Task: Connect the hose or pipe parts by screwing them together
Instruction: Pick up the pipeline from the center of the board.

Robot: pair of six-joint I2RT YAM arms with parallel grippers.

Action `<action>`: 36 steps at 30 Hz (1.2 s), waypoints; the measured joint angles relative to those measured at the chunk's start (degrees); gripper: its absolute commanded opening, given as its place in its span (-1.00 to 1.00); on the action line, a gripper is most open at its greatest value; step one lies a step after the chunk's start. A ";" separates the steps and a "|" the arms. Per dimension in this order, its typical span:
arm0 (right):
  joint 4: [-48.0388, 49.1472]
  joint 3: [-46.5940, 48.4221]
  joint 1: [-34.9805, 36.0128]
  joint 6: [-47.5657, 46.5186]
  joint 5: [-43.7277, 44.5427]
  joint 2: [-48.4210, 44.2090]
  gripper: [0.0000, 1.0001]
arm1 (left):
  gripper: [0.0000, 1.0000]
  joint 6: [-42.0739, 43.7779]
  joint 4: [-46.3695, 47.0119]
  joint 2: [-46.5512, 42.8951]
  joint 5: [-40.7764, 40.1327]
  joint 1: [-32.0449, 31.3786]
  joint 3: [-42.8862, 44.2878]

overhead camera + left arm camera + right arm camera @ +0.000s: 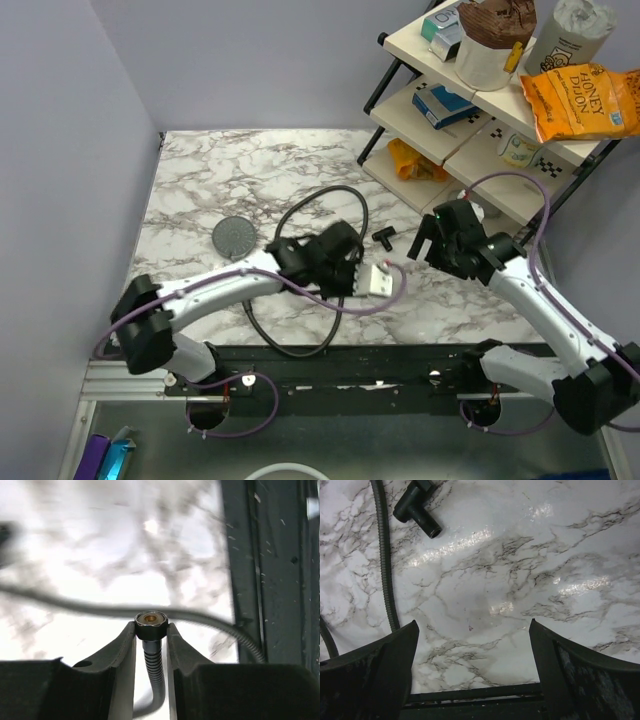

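The dark grey shower head (pixel 237 238) lies face up on the marble table (pixel 200 170), its handle running under my left arm. The black flexible hose (pixel 322 196) loops across the middle of the table. My left gripper (pixel 345 268) (pixel 151 628) is shut on the hose's end nut (pixel 151 622), whose brass-coloured bore faces away from the wrist; the ribbed hose (pixel 152 665) trails back between the fingers. My right gripper (pixel 427 240) (pixel 472 630) hangs open over bare marble with nothing between its fingers. A stretch of hose (pixel 385 560) runs to its left.
A small black T-shaped fitting (pixel 383 236) (pixel 417 507) lies between the two grippers. A shelf rack (pixel 480 110) with snack bags and boxes stands at the back right. Walls close the left and back. A dark rail (pixel 350 365) (pixel 280 570) borders the near table edge.
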 measured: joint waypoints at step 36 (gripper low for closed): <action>-3.87 37.53 -0.28 18.14 -0.96 53.20 0.57 | -1.00 -14.49 -3.39 -52.61 15.28 9.73 -12.85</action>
